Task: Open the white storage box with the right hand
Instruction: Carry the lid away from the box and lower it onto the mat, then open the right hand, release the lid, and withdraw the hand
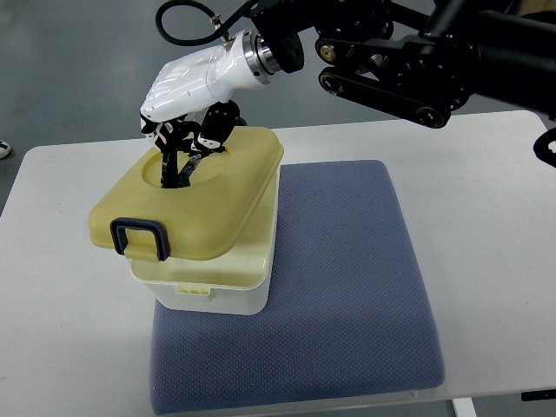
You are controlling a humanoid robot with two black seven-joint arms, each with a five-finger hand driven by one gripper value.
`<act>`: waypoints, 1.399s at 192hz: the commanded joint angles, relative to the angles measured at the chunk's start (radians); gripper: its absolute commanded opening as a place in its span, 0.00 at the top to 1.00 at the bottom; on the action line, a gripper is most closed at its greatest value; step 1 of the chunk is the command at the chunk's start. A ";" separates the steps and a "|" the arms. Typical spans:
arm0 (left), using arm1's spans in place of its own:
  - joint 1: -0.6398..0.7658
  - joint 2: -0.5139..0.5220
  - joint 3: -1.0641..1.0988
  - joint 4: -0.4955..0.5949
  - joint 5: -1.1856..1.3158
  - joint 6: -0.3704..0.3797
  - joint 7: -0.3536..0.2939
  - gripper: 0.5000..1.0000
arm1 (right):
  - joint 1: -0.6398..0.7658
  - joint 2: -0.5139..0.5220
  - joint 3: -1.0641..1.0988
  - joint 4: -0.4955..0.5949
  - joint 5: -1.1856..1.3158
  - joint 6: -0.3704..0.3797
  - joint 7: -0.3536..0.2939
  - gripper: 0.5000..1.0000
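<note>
The white storage box (221, 282) is seen at the left edge of a blue-grey mat (347, 287) on the white table (486, 200), its yellow lid (204, 187) tilted and shifted off the base, gripped at the top recess by the right hand (187, 130), fingers curled in.

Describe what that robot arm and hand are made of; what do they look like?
The right hand has a glossy white shell over its back and black, jointed fingers. A shiny metal ring joins it to a bulky black arm with exposed links and round pivots. A black cable loops above the wrist.
</note>
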 commanded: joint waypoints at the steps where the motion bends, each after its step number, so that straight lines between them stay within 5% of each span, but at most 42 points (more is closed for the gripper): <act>1: 0.000 0.000 0.000 0.000 0.000 0.001 0.000 0.00 | 0.023 -0.065 0.006 0.012 0.003 0.003 0.015 1.00; 66: 0.000 0.000 0.000 0.000 0.000 -0.001 0.000 0.00 | 0.009 -0.442 -0.007 0.152 0.009 0.021 0.048 1.00; 126: 0.000 0.000 0.000 0.000 0.000 -0.001 0.001 0.00 | -0.212 -0.675 -0.010 0.166 0.005 -0.043 0.049 1.00; 198: 0.000 0.000 0.000 0.000 0.000 0.001 0.000 0.00 | -0.456 -0.655 -0.062 0.147 -0.015 -0.260 0.060 1.00; 268: 0.000 0.000 0.000 0.000 0.000 -0.001 0.000 0.00 | -0.534 -0.557 -0.088 0.097 -0.029 -0.327 0.058 1.00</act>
